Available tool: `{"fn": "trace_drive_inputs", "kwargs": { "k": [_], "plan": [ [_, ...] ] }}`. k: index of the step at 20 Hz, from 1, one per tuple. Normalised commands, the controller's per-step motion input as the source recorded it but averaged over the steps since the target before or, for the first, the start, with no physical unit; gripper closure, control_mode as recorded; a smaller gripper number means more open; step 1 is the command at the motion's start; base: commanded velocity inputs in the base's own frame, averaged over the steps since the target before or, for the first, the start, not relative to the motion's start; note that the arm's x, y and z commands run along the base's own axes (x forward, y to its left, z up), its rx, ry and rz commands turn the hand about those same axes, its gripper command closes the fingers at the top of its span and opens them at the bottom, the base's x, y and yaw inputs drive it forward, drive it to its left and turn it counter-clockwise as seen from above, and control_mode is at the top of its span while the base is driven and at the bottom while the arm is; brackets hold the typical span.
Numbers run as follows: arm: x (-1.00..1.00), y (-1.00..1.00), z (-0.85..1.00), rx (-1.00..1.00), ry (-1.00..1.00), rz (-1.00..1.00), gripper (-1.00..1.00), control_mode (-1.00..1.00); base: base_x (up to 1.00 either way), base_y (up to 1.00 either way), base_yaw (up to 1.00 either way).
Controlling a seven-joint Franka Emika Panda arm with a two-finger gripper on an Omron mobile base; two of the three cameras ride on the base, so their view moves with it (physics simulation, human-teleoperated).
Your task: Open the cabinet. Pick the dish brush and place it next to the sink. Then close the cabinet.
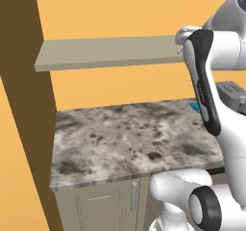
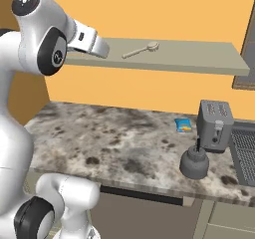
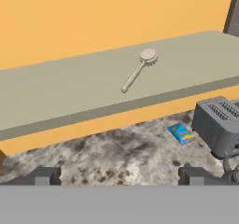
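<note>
Where dish brush [image 3: 140, 69] lies, shelf [image 3: 70, 94] bare, toaster [image 3: 217, 125] below

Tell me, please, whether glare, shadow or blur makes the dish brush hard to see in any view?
Hand view: the dish brush looks sharp, evenly lit, no glare, lying on the shelf. Right base view: brush small but clear, flat lighting.

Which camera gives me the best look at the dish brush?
The hand view: the dish brush lies in full sight on the shelf, head and handle both distinct. The right base view shows it smaller and farther off; in the left base view the arm blocks that spot.
</note>
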Motion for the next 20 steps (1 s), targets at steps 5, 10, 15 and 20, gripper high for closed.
{"fn": "trace_drive_inputs", "kwargs": {
  "k": [5,10,15,20],
  "plan": [
    [0.35,-0.03,-0.24,-0.06,0.01,-0.16,-1.0,-1.0,0.0,0.0,0.0],
    [0.51,0.0,-0.4,-0.01,-0.02,-0.06,-1.0,-1.0,0.0,0.0,0.0],
    [0.39,0.0,-0.04,0.0,-0.07,-0.02,-1.0,-1.0,0.0,0.0,0.0],
    [0.41,-0.01,-0.04,0.0,-0.01,-0.02,-1.0,-1.0,0.0,0.0,0.0]
  ]
}}
